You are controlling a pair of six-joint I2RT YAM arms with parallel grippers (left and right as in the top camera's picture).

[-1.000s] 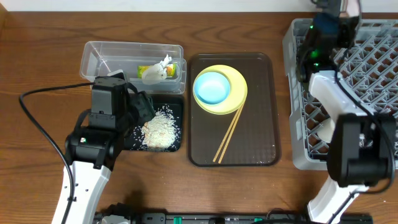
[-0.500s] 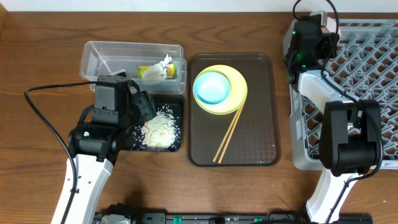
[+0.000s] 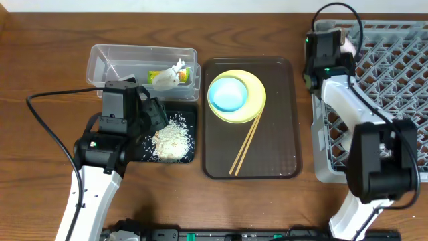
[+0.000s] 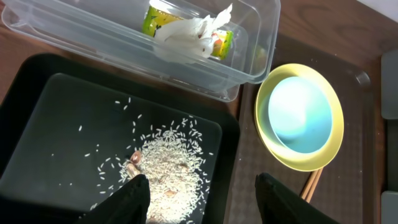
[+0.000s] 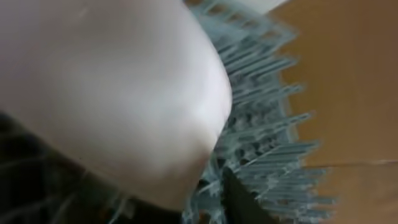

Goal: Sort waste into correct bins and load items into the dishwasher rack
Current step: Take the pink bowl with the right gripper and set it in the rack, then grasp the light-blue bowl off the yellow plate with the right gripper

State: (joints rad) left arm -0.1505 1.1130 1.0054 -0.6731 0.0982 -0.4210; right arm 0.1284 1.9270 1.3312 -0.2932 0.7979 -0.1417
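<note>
The left pincer is held spread, its fingers well apart. The rice heap is seen just ahead of its left finger, inside the black tray. The pale pinkish-white bowl is being let go by the right pincer, and the pegs of the dishwasher rack are seen just beyond it.

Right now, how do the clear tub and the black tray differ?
The clear tub is see-through and deep-walled; the black tray is opaque and shallow. The clear tub holds the wrapper and tissue; the black tray holds rice. Both are rectangular, side by side left of the brown serving tray.
</note>
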